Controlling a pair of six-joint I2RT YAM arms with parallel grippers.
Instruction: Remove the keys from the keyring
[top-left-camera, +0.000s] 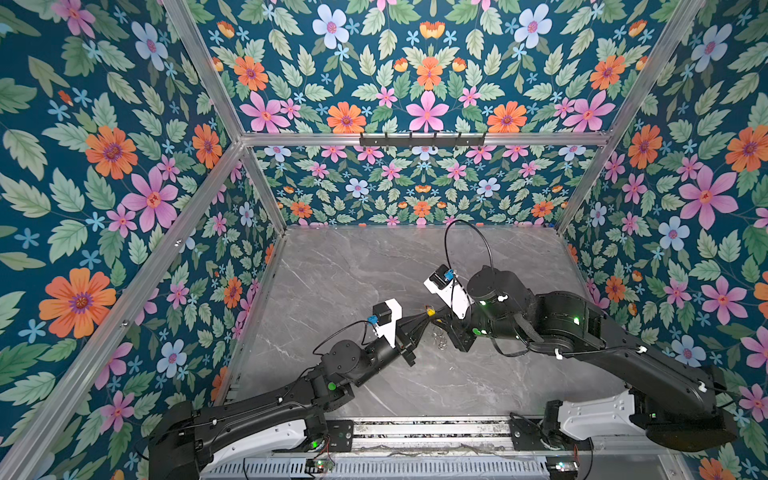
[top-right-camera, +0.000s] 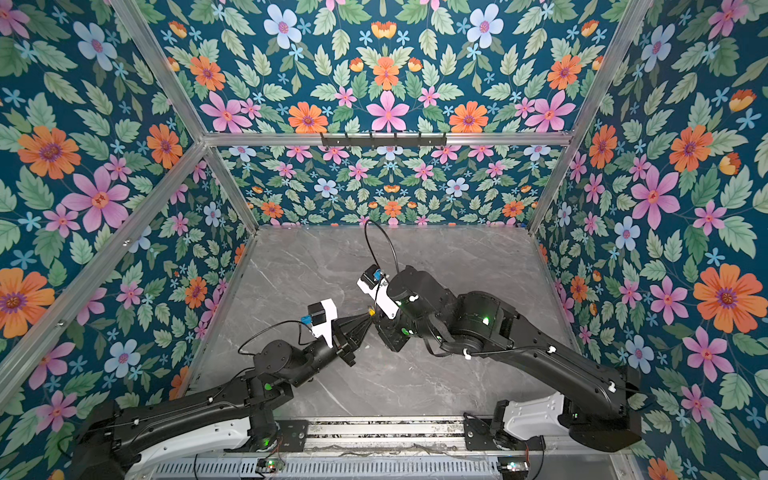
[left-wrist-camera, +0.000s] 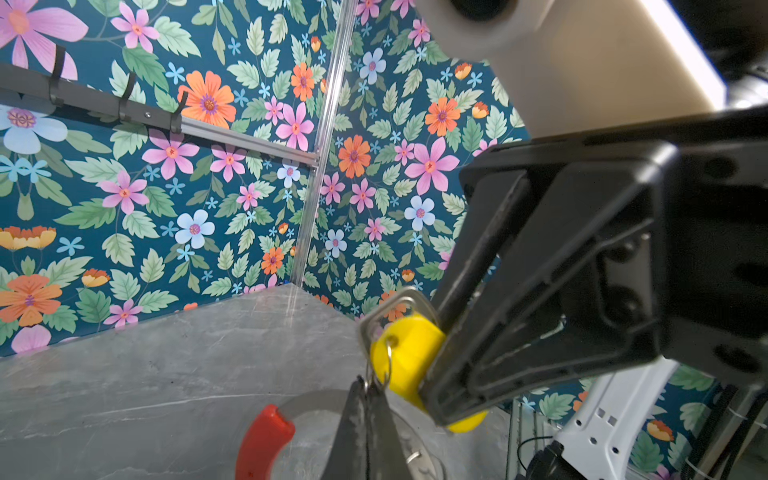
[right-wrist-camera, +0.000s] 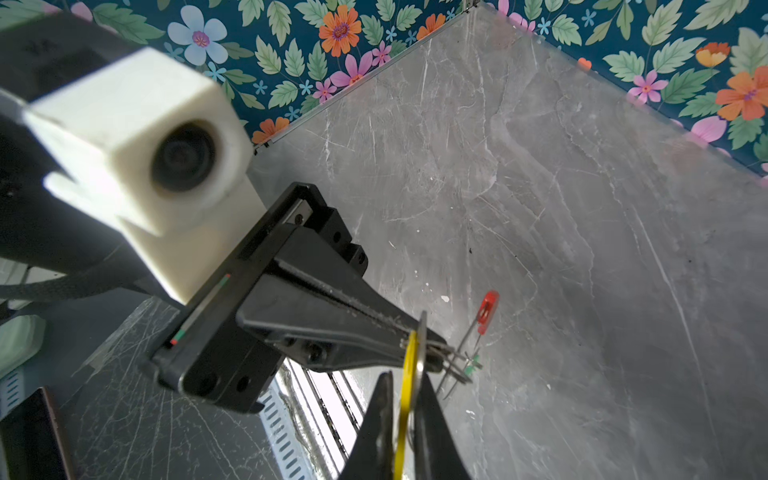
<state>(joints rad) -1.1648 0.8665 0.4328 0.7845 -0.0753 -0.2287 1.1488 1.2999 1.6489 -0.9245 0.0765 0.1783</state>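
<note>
Left gripper (left-wrist-camera: 365, 380): closed tight, tips right where the small ring (left-wrist-camera: 388, 359) meets the hoop (left-wrist-camera: 311, 401); which wire I bite I cannot tell.
Right gripper (right-wrist-camera: 405, 395): pinching the yellow tag (left-wrist-camera: 405, 353) edge-on between my fingers, tip to tip with my left gripper.
Hoop: runs past my left tips, its red sleeve (left-wrist-camera: 266, 436) near them, on the side away from my right gripper.
Green tag (right-wrist-camera: 471, 369): just beyond my left tips, on the hoop as far as I can see.
Done: 0 of 2 tags look free.
Left to do: work the yellow tag's small ring off the hoop, I judge, then the same for the green tag.
</note>
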